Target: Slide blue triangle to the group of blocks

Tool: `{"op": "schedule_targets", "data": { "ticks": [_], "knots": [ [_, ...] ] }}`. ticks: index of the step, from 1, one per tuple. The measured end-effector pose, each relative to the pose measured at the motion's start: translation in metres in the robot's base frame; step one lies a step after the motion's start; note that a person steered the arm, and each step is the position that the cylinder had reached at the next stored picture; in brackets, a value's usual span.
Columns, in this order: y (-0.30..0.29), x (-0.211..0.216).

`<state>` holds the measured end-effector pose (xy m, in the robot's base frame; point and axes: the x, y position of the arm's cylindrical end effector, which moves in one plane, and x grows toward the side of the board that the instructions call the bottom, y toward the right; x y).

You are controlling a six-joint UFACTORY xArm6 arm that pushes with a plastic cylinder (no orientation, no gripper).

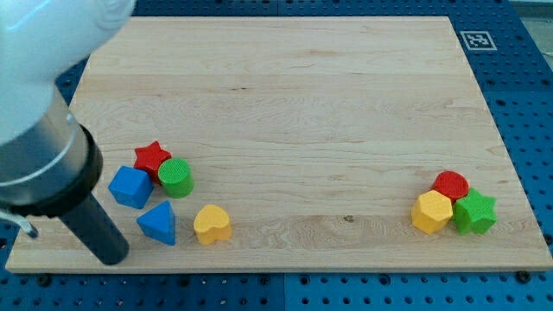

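Eight small blocks lie on the wooden board (294, 112), split into two clusters well apart from each other. At about eight o'clock from the board's centre sit five of them: a red star (152, 158) touching a green cylinder (175, 177) at its four o'clock, a blue cube-like block (130, 187) just at the star's seven o'clock, the blue triangle (158, 223) below the cube at roughly its five o'clock, and a yellow heart (212, 224) near the triangle at its three o'clock. The blue triangle stands apart from the heart by a narrow gap and is close under the cube. At about four o'clock from the board's centre, three blocks huddle in contact: a red cylinder (451, 184), a yellow hexagon (431, 212) at its seven o'clock, and a green star (474, 212) at its five o'clock. My tip (112, 256) rests near the board's bottom-left edge, at about eight o'clock from the blue triangle, near it but not touching. The rod has no jaws, so there is nothing to report as apart or together. A white fiducial tag (477, 40) sits on the blue pegboard (518, 86) at the board's one o'clock corner.
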<state>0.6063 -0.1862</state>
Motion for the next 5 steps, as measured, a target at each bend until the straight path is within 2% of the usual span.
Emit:
{"op": "schedule_targets", "data": {
  "ticks": [1, 2, 5],
  "knots": [
    [0.0, -0.014],
    [0.005, -0.009],
    [0.083, -0.014]
  ]
}}
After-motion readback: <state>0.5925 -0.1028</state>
